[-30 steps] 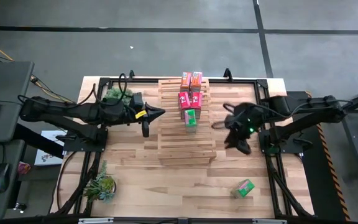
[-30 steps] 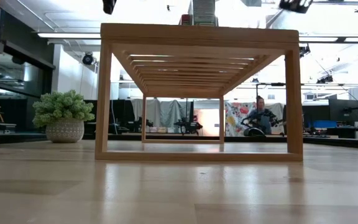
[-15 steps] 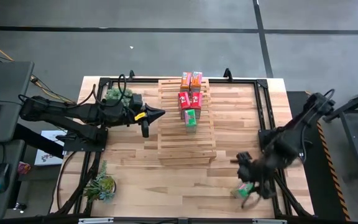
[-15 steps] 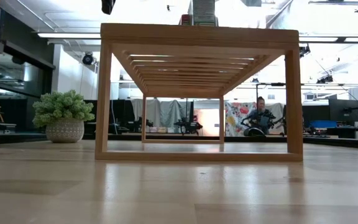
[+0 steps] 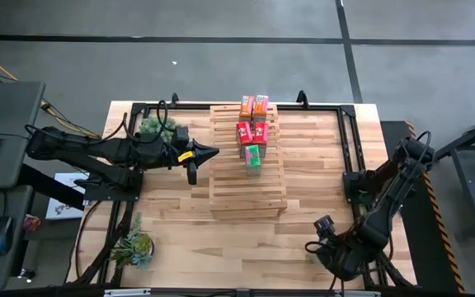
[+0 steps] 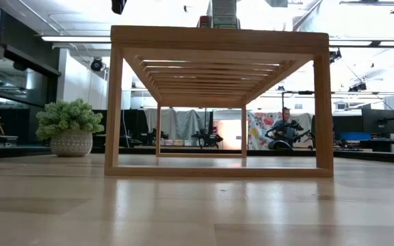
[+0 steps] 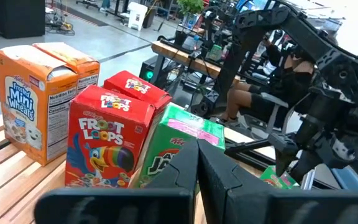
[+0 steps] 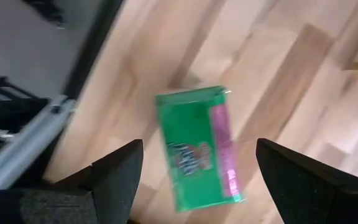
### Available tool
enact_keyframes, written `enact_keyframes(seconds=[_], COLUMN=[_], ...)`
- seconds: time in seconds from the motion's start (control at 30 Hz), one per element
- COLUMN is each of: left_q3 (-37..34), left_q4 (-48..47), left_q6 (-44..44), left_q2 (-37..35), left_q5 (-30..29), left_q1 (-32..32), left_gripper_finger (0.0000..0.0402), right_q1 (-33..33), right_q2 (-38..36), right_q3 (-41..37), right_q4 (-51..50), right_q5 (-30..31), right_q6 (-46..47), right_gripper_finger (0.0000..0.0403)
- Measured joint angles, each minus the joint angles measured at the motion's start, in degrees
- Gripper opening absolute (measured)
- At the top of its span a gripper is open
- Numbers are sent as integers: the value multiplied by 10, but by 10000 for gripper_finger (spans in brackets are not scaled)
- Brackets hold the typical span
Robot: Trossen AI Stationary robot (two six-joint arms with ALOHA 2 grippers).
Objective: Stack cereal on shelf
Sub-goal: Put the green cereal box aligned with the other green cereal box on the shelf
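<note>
The wooden table (image 5: 180, 231) carries the shelf (image 5: 225, 177), a big slatted rack of light wood that stands in the middle, a little toward the far side. In the low view the shelf (image 6: 217, 41) shows as an open frame with its top slats above.

The left arm (image 5: 97, 148) reaches in from the left side, and the left gripper (image 5: 213, 152) hovers at the left edge of the shelf, with its fingers pressed together. The right arm (image 5: 386, 190) bends down at the right side of the table, and the right gripper (image 5: 324, 247) hangs over the near right corner. Its fingers (image 8: 117, 171) are spread wide, one on each side of the loose green box (image 8: 201, 146), which lies flat on the table under them; they are not touching it.

On the far part of the shelf five cereal boxes stand in a line: two orange boxes (image 5: 254, 105) at the far end, then two red boxes (image 5: 251, 132), then one green box (image 5: 253, 156) nearest. In the left wrist view the red box (image 7: 107, 140) and the green box (image 7: 179, 149) stand close in front of the gripper.

A potted plant (image 5: 157, 125) stands at the far left of the table, another plant (image 5: 132, 246) at the near left.
</note>
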Motion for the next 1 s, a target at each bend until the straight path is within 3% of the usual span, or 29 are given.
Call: enact_keyframes(seconds=[0.1, 0.43, 0.67, 0.8, 1.0], left_q3=[0, 0, 0, 0, 0], left_q4=[0, -3, -63, -105, -120], left_q6=[0, -1, -45, -80, -110], left_q2=[0, 5, 5, 5, 5], left_q5=[-8, -44, -64, -77, -80], left_q1=[0, 0, 0, 0, 0], left_gripper_finger=[0, 0, 0, 0, 0], right_q1=[1, 12, 11, 14, 14], right_q2=[11, 42, 42, 32, -43], right_q3=[0, -41, -75, -75, -75], right_q4=[-1, 25, 39, 39, 49], right_q5=[29, 26, 38, 26, 17], right_q6=[-8, -65, -73, -81, -77], right_gripper_finger=[305, 305, 300, 269, 174])
